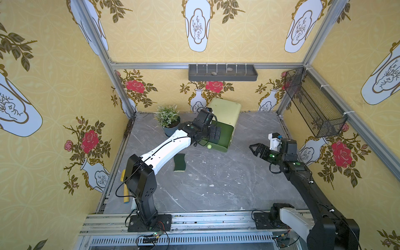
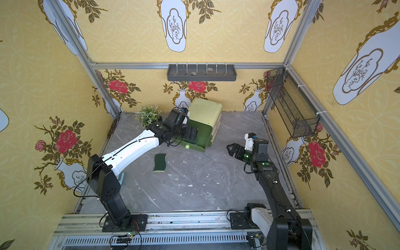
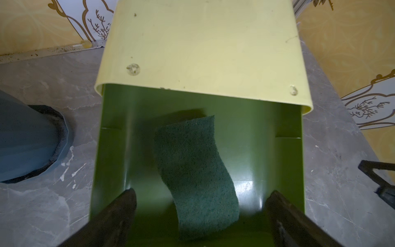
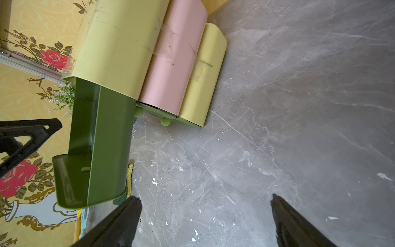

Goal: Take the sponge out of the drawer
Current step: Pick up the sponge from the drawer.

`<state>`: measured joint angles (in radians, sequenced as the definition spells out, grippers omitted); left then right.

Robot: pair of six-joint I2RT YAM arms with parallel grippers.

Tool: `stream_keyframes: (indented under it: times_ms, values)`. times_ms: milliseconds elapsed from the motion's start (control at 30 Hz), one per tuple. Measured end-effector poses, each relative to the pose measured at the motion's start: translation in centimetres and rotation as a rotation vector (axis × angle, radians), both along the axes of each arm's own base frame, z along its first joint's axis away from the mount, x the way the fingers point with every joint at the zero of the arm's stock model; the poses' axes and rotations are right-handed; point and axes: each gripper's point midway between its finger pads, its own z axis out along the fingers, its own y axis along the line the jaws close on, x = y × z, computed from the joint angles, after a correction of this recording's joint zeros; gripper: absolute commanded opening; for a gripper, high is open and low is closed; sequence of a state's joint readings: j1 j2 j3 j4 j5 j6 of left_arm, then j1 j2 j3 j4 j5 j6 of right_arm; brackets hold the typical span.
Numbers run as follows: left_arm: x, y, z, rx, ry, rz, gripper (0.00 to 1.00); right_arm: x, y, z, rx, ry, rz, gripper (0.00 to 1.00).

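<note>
The dark green drawer point(image 1: 225, 135) stands pulled out of the pale stacked drawer unit point(image 1: 226, 110). In the left wrist view a green sponge point(image 3: 192, 162) lies on the drawer floor point(image 3: 113, 149). My left gripper point(image 3: 201, 196) hovers over it, open, one finger on each side, not touching it. In both top views the left gripper point(image 1: 216, 135) point(image 2: 192, 134) hides that sponge. A second green sponge point(image 1: 179, 162) point(image 2: 160, 162) lies on the table in front of the drawer. My right gripper point(image 1: 253, 149) point(image 4: 205, 198) hangs open and empty to the right of the unit.
A potted plant point(image 1: 167, 119) stands just left of the drawer unit. A yellow-handled tool point(image 1: 125, 188) lies by the left arm's base. A grey shelf point(image 1: 223, 72) hangs on the back wall and a black mesh basket point(image 1: 313, 101) on the right wall.
</note>
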<state>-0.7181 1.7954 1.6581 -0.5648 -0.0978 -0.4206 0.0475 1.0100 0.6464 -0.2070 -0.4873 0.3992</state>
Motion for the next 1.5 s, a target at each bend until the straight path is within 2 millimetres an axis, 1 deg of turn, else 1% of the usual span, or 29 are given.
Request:
stream_keyframes:
  times_ms: [300, 567, 700, 967, 1233, 1400, 1500]
  values:
    - [1.0, -0.5, -2.6, 0.044, 0.057, 0.025, 0.99, -0.1, 0.0, -0.1, 0.000, 0.002, 0.000, 0.98]
    - [1.6, -1.0, -4.1, 0.068, 0.083, 0.032, 0.99, -0.2, 0.0, -0.3, -0.001, 0.007, 0.001, 0.98]
    - [2.0, -1.2, -4.6, 0.076, 0.089, 0.039, 0.97, -0.2, 0.0, -0.3, -0.002, 0.006, 0.002, 0.98]
    - [2.6, -1.5, -5.4, 0.089, 0.096, 0.049, 0.88, -0.2, 0.0, -0.4, -0.003, 0.008, 0.002, 0.98]
    - [3.3, -1.6, -5.8, 0.101, 0.091, 0.066, 0.74, -0.2, 0.0, -0.5, -0.003, 0.011, 0.002, 0.98]
    - [3.4, -1.6, -5.5, 0.096, 0.087, 0.072, 0.64, -0.3, 0.0, -0.8, -0.003, 0.018, 0.002, 0.98]
    - [3.3, -1.5, -4.9, 0.089, 0.079, 0.072, 0.62, -0.3, 0.0, -0.8, -0.003, 0.018, 0.003, 0.97]
